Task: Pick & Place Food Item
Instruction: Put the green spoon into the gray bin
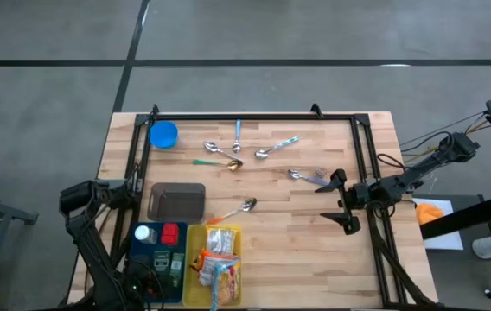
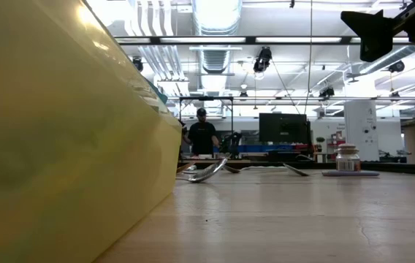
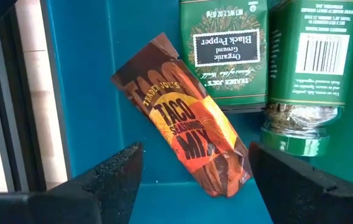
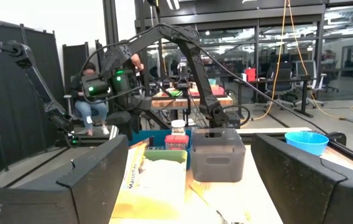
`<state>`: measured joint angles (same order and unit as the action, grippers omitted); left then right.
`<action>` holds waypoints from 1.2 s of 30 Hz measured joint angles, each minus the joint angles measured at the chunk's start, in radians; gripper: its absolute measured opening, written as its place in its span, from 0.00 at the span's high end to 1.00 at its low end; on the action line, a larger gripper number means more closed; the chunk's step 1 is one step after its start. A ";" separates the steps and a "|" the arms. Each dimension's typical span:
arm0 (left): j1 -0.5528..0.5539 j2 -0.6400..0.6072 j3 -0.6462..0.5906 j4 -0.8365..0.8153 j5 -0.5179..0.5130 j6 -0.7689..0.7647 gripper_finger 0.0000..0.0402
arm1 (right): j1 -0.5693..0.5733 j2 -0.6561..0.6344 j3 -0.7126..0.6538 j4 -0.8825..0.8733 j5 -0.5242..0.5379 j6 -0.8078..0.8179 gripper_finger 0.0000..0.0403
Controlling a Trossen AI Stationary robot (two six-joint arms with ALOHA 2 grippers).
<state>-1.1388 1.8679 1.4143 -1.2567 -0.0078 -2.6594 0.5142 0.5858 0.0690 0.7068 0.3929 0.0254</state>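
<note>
A brown and orange taco seasoning mix packet (image 3: pixel 189 127) lies flat on the floor of a blue bin (image 3: pixel 102 74), next to a green black pepper box (image 3: pixel 226 50) and a green-capped spice jar (image 3: pixel 307 74) lying on its side. My left gripper (image 3: pixel 192 186) hangs open above the packet and points down, one finger on either side of the packet's near end and clear of it. In the high view this gripper (image 1: pixel 146 281) is over the blue bin (image 1: pixel 142 255) at the table's near left. My right gripper (image 1: pixel 342 203) stands open, raised above the table's right side.
A yellow bin (image 1: pixel 195 259) with snack packets stands right of the blue bin. A grey container (image 1: pixel 176 200) sits behind the bins, and a blue bowl (image 1: pixel 163 134) is at the far left. Several spoons (image 1: pixel 245 155) lie scattered mid-table. A black frame (image 1: pixel 254 117) borders the table.
</note>
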 joint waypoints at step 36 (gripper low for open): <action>0.336 -0.167 -0.014 -0.124 -0.750 0.890 0.27 | 0.000 0.000 0.000 0.000 0.000 0.000 0.16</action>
<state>-0.8025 1.7007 1.3998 -1.3803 -0.7579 -1.7689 0.5141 0.5854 0.0689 0.7071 0.3927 0.0254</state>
